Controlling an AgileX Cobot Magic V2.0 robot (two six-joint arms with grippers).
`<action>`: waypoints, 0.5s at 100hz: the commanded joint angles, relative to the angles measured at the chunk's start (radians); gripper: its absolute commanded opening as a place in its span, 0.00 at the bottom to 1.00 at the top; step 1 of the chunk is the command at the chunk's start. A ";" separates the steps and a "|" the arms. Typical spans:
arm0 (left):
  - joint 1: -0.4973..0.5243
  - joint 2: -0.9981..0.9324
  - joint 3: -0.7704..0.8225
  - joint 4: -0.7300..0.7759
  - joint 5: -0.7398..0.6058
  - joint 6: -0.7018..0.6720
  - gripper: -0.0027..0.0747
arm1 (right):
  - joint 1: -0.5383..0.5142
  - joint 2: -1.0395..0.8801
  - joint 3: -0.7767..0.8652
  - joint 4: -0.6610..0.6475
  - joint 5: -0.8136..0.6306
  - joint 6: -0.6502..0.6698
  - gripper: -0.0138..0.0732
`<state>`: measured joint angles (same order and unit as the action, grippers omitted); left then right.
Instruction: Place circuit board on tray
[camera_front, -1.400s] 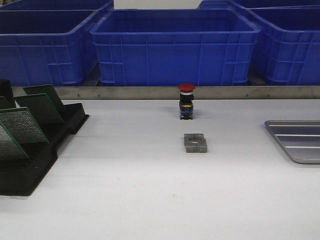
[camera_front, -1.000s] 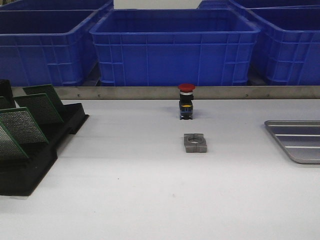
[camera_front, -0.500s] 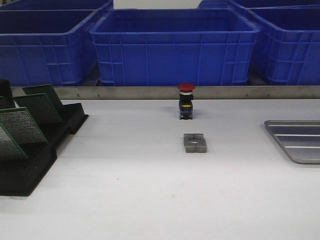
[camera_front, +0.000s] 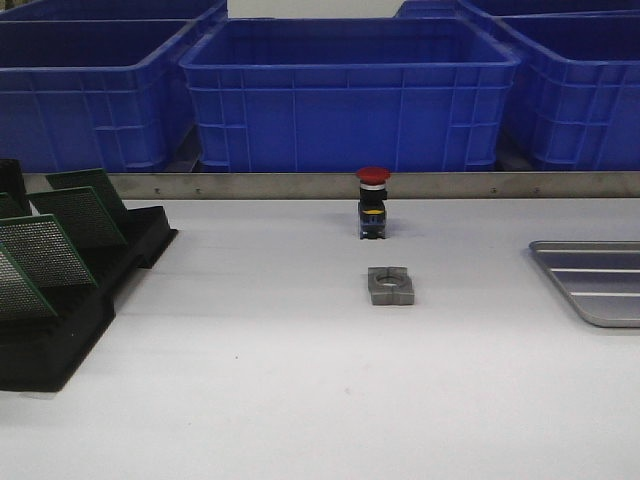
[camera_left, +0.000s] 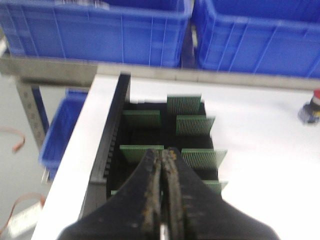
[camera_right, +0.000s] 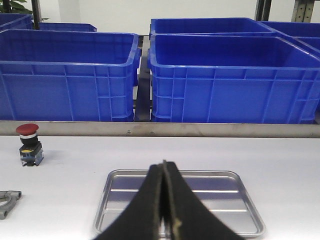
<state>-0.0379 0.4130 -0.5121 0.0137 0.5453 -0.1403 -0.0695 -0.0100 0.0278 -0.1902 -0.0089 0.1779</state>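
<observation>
Green boards: several perforated circuit boards (camera_front: 45, 250) stand tilted in the slots of a black rack (camera_front: 70, 330) at the left edge of the table; none has been lifted out.
Tray: the silver-grey metal tray (camera_front: 600, 300) lies flat at the right edge, ribbed bottom bare, nothing on it.
Left gripper: the left gripper (camera_left: 164, 165) hangs over the rack, jaws pressed together with nothing between them, tips above the near rows of boards.
Right gripper: the right gripper (camera_right: 164, 172) hovers at the near side of the tray, its jaws likewise closed and empty.
Middle of the table: a red-capped push button (camera_front: 373, 203) stands upright toward the far edge, and a small grey metal block (camera_front: 391, 285) with a round hole lies just in front of it, apart from it.
Beyond the table: big blue bins (camera_front: 350, 95) sit behind a metal rail.
Progress: as I judge it, nothing is done yet; picking a board, carrying it across and setting it on the tray all remain.
</observation>
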 joint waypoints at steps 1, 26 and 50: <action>-0.007 0.098 -0.085 -0.006 0.009 -0.005 0.01 | -0.006 -0.027 -0.013 -0.007 -0.083 -0.002 0.09; -0.007 0.284 -0.157 -0.014 0.040 0.034 0.26 | -0.006 -0.027 -0.013 -0.007 -0.083 -0.002 0.09; -0.007 0.415 -0.214 -0.014 0.141 0.250 0.55 | -0.006 -0.027 -0.013 -0.007 -0.083 -0.002 0.09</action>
<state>-0.0379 0.7913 -0.6747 0.0101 0.7052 0.0107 -0.0695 -0.0100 0.0278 -0.1902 -0.0089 0.1779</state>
